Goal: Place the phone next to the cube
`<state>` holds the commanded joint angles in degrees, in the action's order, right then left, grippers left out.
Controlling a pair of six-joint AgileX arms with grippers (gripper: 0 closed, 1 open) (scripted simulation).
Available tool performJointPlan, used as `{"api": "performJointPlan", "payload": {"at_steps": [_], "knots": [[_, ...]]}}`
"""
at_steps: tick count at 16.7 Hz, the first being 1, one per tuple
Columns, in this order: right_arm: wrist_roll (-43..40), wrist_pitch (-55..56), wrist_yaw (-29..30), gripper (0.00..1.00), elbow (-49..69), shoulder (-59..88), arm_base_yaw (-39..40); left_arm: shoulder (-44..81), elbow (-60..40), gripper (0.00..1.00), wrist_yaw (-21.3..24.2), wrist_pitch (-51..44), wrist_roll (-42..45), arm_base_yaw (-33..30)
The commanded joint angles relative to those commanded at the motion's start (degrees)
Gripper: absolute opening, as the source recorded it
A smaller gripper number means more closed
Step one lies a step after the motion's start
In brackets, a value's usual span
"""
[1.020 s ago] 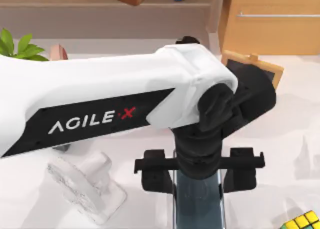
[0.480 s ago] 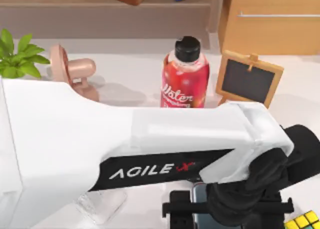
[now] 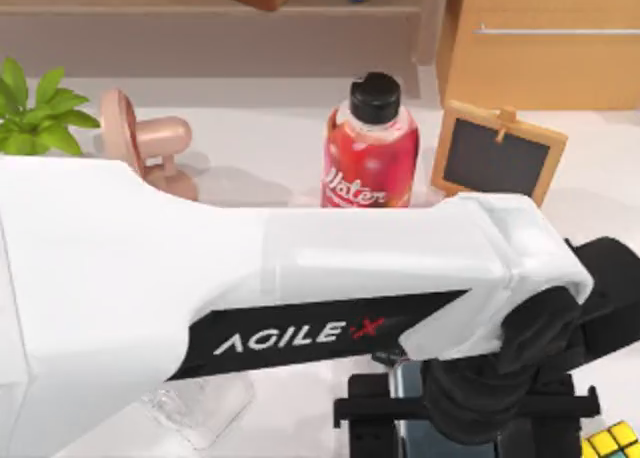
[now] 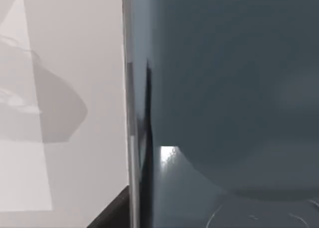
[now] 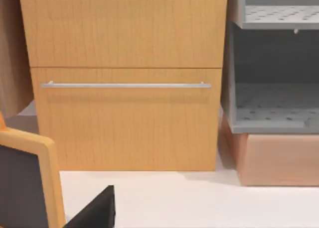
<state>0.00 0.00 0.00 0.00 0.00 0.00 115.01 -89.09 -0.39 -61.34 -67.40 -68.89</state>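
Left arm (image 3: 300,278) reaches across the table from the left. Left gripper (image 3: 462,423) sits at the near edge, fingers (image 3: 368,436) spread either side of the phone (image 3: 412,398); whether the pads actually clamp the phone I cannot tell. In the left wrist view the phone's (image 4: 229,88) glossy blue-grey face sits close under the camera. Judgement: thin, stiff, light, slick slab; best held across the long edges near mid-length, firmly, as it could slip. Cube (image 3: 612,444) lies just right of the gripper, at the near right corner. Right arm parked, facing a wooden cabinet (image 5: 124,78).
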Motion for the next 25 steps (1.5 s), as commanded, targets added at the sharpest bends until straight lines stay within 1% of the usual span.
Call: {"api": "performJointPlan", "payload": {"at_steps": [15,20,25], "knots": [[0.00,0.00,0.00,1.00,0.00,0.00,0.00,-2.93,-14.31,0.00,0.54,4.77,0.31,-0.58],[0.00,0.00,0.00,1.00,0.00,0.00,0.00,-2.38,-15.93,0.00,0.68,5.66,-0.63,-1.07],[0.00,0.00,0.00,1.00,0.00,0.00,0.00,-1.98,-14.63,0.00,0.74,6.65,-1.33,-1.14]]}}
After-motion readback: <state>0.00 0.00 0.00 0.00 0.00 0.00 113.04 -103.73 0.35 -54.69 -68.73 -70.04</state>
